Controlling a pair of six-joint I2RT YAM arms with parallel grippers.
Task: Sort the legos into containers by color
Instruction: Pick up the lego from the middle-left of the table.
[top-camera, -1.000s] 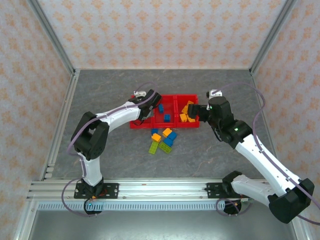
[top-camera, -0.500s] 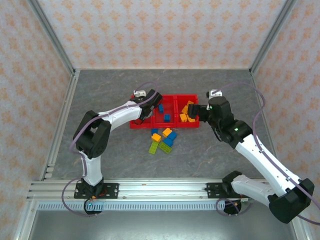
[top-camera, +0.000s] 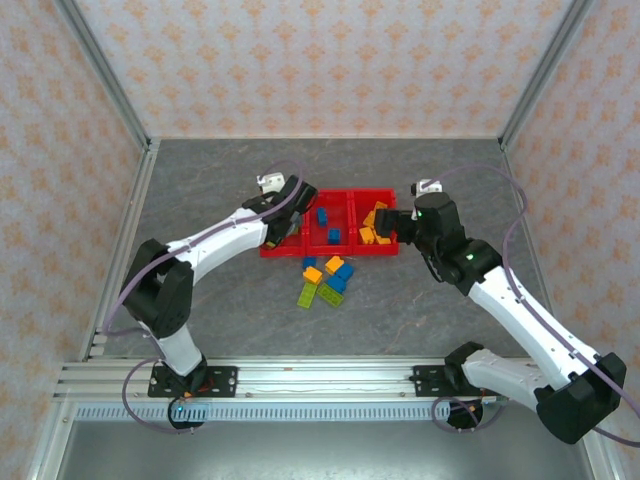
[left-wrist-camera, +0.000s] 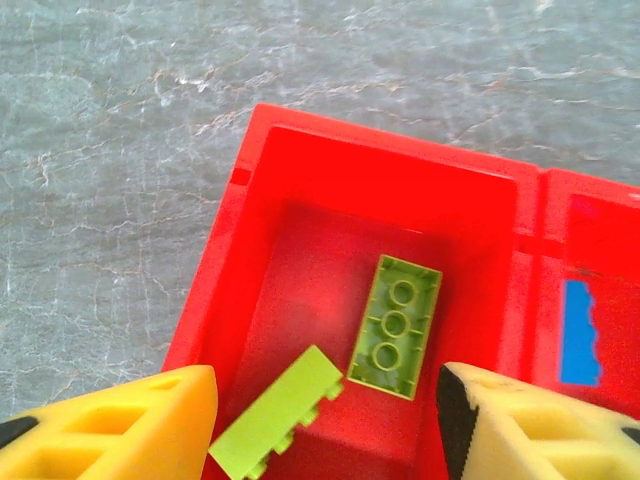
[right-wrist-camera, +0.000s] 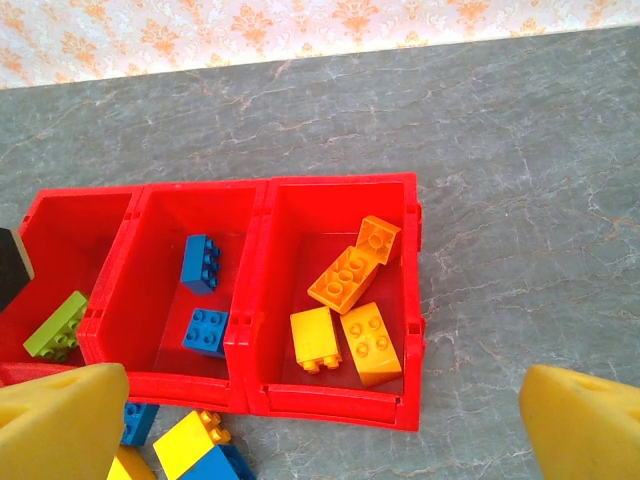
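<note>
The containers (top-camera: 300, 250) are three joined red bins. My left gripper (left-wrist-camera: 325, 405) hangs open over the left bin (left-wrist-camera: 250, 240), nothing between its yellow fingers (left-wrist-camera: 120, 425). Below it lie two lime green legos, one upside down (left-wrist-camera: 395, 325) and one on its side (left-wrist-camera: 275, 410). My right gripper (right-wrist-camera: 322, 400) stands open above the right bin (right-wrist-camera: 410, 260), which holds several orange-yellow legos (right-wrist-camera: 350, 275). The middle bin holds two blue legos (right-wrist-camera: 203, 262). In the top view the left gripper (top-camera: 287, 222) and the right gripper (top-camera: 385, 228) sit at opposite ends of the tray.
A loose pile of lime green, blue and orange-yellow legos (top-camera: 325, 280) lies on the grey table just in front of the tray, with a yellow brick (right-wrist-camera: 190, 440) of it at the bottom of the right wrist view. Metal frame rails (top-camera: 120, 240) border the table.
My left gripper has gone from shut to open over the left bin, and its arm has swung a little left. The right arm has not moved.
</note>
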